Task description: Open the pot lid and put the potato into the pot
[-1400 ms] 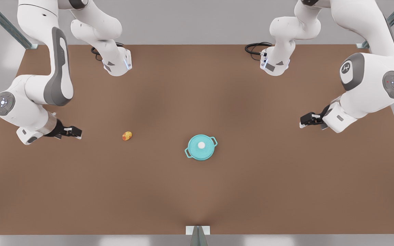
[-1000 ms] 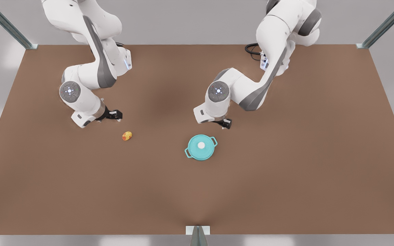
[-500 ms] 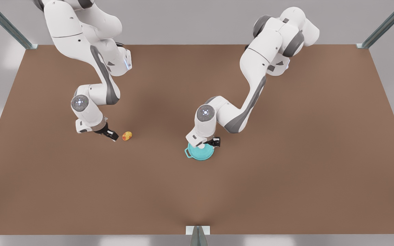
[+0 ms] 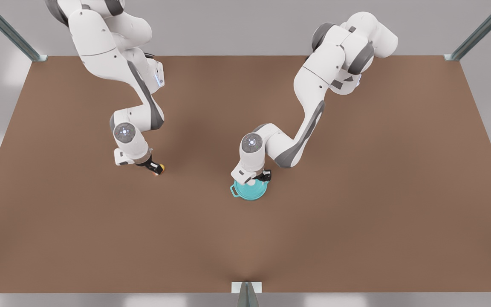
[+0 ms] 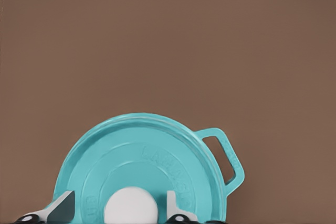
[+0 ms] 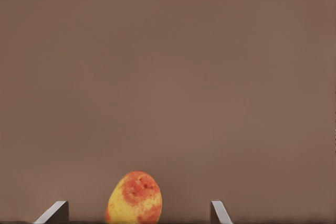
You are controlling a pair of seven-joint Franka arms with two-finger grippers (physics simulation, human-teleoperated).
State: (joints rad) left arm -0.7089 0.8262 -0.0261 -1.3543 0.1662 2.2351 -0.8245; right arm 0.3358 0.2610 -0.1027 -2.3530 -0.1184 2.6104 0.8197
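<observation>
We see the teal pot (image 4: 249,191) standing near the middle of the brown desk (image 4: 356,213), with the pot lid (image 5: 152,166) seated on it and the white knob (image 5: 131,206) at the lid's centre. One loop handle (image 5: 224,153) juts from the pot's rim in the left wrist view. The left gripper (image 5: 118,211) hangs directly over the lid, its jaws spread to either side of the knob with a gap on each side, so we read them as open and holding nothing. In the front view this gripper (image 4: 257,178) sits at the far edge of the pot, toward the front view's right of the other arm. The potato (image 6: 135,198), yellow with orange-red blotches, lies on the desk well apart from the pot, toward the front view's left (image 4: 159,169). The right gripper (image 6: 136,213) is down over it, jaws wide apart with the potato between them, roughly midway between the fingers and touching neither.
</observation>
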